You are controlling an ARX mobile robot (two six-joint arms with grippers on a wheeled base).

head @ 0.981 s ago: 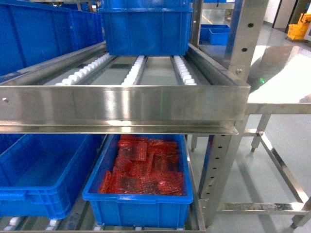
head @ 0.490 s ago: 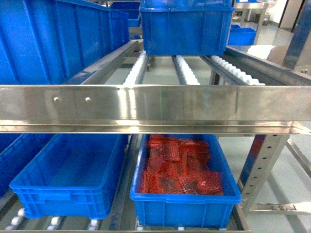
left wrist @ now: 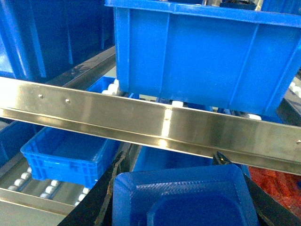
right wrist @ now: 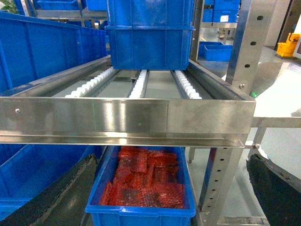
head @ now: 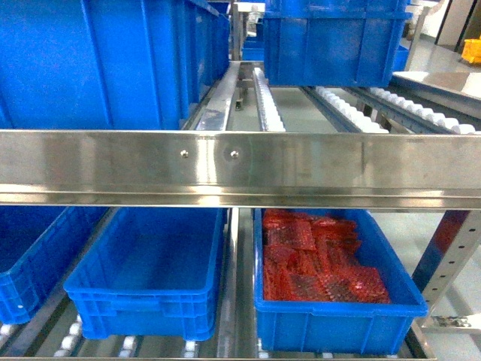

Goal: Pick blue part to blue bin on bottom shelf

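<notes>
A: Head view has slid sideways along the rack. The bin of red parts (head: 319, 274), which sat mid-frame under the steel front rail (head: 240, 169) a second ago, is now right of centre. An empty blue bin (head: 146, 282) has come in just left of it, both on the bottom shelf (head: 234, 342).

B: Meaning?

A: My judgement: the base is lining up with that empty bin as the drop target. Delivery not yet done.

B: Where's the blue part?

A: Only the left wrist view shows it. The blue part (left wrist: 186, 200), a moulded tray shape, sits between the fingers of the left tool (left wrist: 183, 197), which is clamped on it, in front of and below the rail. Head view shows neither arm.

B: Right side?

A: Right wrist view shows the right tool (right wrist: 164, 197) spread wide, nothing between its dark fingers (right wrist: 275, 188), with the red parts beneath the rail.
</notes>
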